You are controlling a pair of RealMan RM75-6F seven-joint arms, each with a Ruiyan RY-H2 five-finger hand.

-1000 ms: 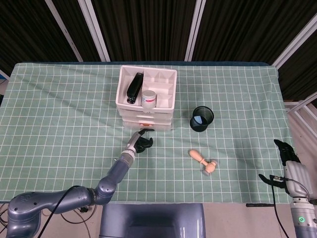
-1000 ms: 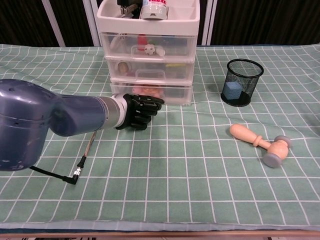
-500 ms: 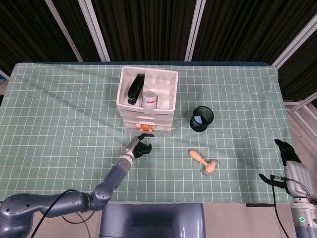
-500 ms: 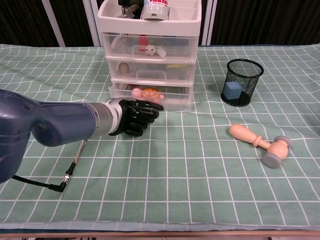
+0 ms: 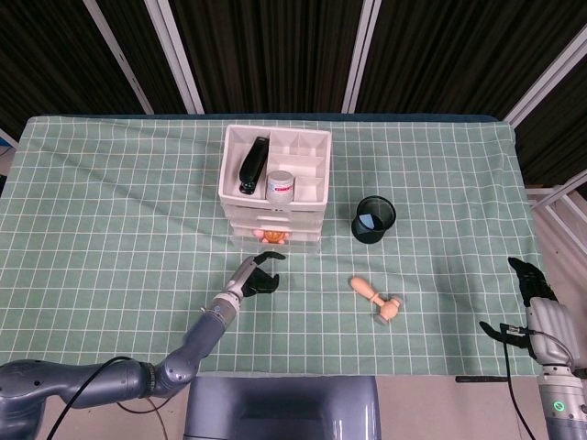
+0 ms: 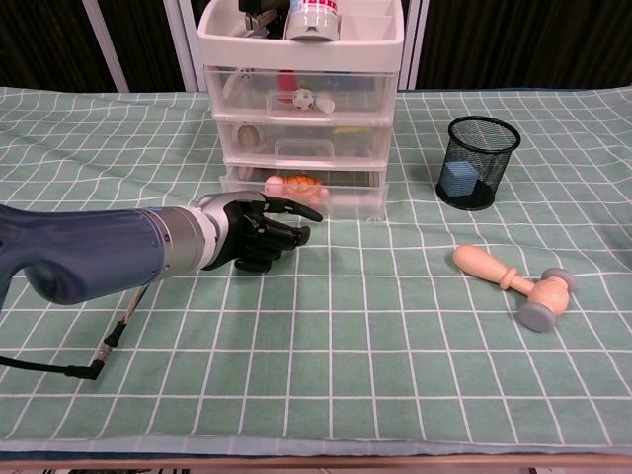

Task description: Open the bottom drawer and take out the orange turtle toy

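A white three-drawer unit stands at the middle back of the table. Its bottom drawer is pulled partly out. The orange turtle toy lies inside it. My left hand is at the drawer's front, fingers curled. My right hand hangs off the table's right edge, holding nothing, fingers apart.
A black mesh cup stands right of the drawers. A wooden toy hammer lies in front of it. A black stapler and a white jar sit in the top tray. A thin cable trails from my left arm.
The bottom drawer has slid out toward me with my left hand drawing back, and the orange turtle has come into open view. The right hand has not moved.
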